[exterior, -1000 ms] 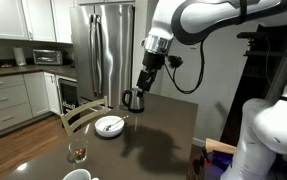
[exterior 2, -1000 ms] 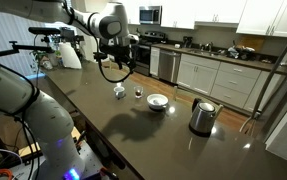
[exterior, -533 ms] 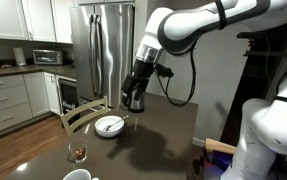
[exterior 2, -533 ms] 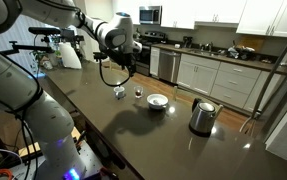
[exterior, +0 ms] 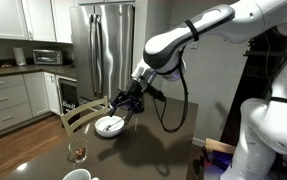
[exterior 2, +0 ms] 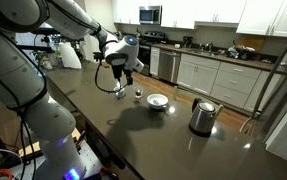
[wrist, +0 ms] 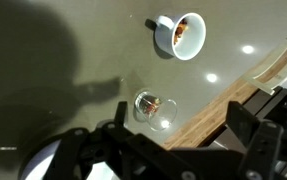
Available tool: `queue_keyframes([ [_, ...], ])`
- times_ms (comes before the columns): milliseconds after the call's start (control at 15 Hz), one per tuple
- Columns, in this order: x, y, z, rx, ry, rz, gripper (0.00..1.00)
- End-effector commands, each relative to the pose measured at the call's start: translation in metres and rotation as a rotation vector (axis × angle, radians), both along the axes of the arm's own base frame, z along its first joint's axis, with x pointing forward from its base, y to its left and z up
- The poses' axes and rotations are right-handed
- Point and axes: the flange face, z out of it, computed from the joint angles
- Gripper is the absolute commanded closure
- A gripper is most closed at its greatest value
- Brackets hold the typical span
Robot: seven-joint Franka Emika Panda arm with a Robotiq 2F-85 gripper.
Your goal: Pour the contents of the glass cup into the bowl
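Glass cup (exterior: 78, 152) stands upright on the dark table (exterior: 168, 135), near the left edge. It is apart from the bowl (exterior: 108, 125), which lies farther back and to the right. A small white cup (wrist: 178, 35) stands near the glass on the side away from the bowl. Gripper (exterior: 122, 103) hangs above the bowl, jaws spread wide, nothing between them, clear of the glass. Handling, judged: thin clear glass, light, rigid, smooth and probably slippery, and breakable if squeezed hard or knocked. The small brownish fill is low inside, so the weight sits low. Best hold looks to be across the side wall at about mid-height, leaving the rim free for the tilt. Views: the wrist view looks down into the glass (wrist: 153, 107) and shows the fill and the wide finger gap, which the exterior views show less clearly. An exterior view shows a steel kettle (exterior 2: 202, 116) right of the bowl (exterior 2: 158, 100), outside the wrist view. Gripper height over the table reads from the exterior views.
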Motion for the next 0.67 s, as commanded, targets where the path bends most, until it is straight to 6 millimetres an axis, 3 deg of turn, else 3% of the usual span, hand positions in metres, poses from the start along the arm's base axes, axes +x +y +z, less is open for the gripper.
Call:
queue_keyframes([
  [0, -0.021, -0.001, -0.025, 0.166, 0.016, -0.109, 0.00],
  [400, -0.022, 0.002, -0.034, 0.177, 0.024, -0.090, 0.00],
  [600, -0.004, -0.008, -0.040, 0.256, 0.040, -0.273, 0.00],
])
